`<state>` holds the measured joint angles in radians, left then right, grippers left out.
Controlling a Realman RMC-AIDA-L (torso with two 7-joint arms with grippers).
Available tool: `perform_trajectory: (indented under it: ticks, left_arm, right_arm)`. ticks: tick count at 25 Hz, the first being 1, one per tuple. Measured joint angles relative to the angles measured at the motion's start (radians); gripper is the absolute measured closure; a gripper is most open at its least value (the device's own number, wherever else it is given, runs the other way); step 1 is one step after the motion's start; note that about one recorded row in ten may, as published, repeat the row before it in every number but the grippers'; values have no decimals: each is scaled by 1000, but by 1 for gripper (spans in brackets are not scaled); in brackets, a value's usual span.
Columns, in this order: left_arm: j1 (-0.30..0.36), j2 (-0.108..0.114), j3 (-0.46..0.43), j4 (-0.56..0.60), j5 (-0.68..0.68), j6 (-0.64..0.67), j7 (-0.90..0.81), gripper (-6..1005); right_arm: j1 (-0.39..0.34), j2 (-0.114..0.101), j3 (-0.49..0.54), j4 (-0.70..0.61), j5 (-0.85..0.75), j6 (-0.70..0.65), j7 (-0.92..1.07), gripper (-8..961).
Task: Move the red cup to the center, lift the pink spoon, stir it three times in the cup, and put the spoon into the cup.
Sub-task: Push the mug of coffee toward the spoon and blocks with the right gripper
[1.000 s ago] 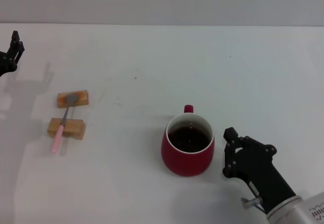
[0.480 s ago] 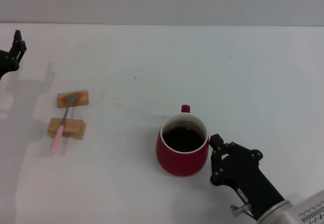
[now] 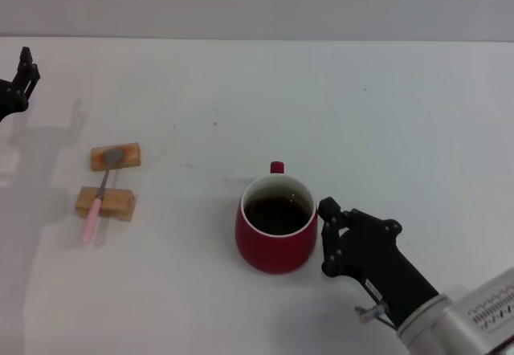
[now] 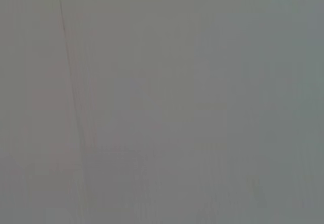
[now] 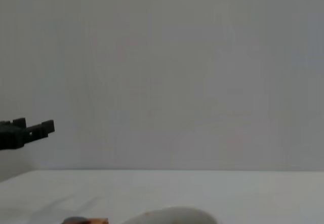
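**A:** So where's everything sitting? The cup is upright on the white surface, a bit below the middle of the head view, handle pointing away from the robot, dark inside.

**B:** Yeah, and the right tool is right up against the cup's right side. Its two black fingertips look closed together, both touching or almost touching the cup wall, not wrapped around it. So it's shut, pressed flat on the side, holding nothing.

**A:** The spoon is well off to the left, lying across two blocks. Its grey bowl rests on the far block, the pink handle crosses the near one and pokes out toward the robot.

**B:** The left tool is parked at the far left edge, up off the surface, well apart from the spoon. Can't tell whether it's open or closed from the head view. It also shows in the right wrist view, small and dark against the wall.

**A:** The left wrist view is just blank grey.
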<state>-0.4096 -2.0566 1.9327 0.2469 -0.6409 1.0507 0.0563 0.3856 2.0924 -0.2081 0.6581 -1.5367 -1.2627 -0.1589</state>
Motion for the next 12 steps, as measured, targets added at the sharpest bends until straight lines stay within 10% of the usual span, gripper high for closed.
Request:
perform_trajectory:
  ticks: [12]
  left_arm:
    - [0,2,-3,0,0,0,1,207]
  right_arm:
    - [-21,0,26,-26,-1,-6,11,953]
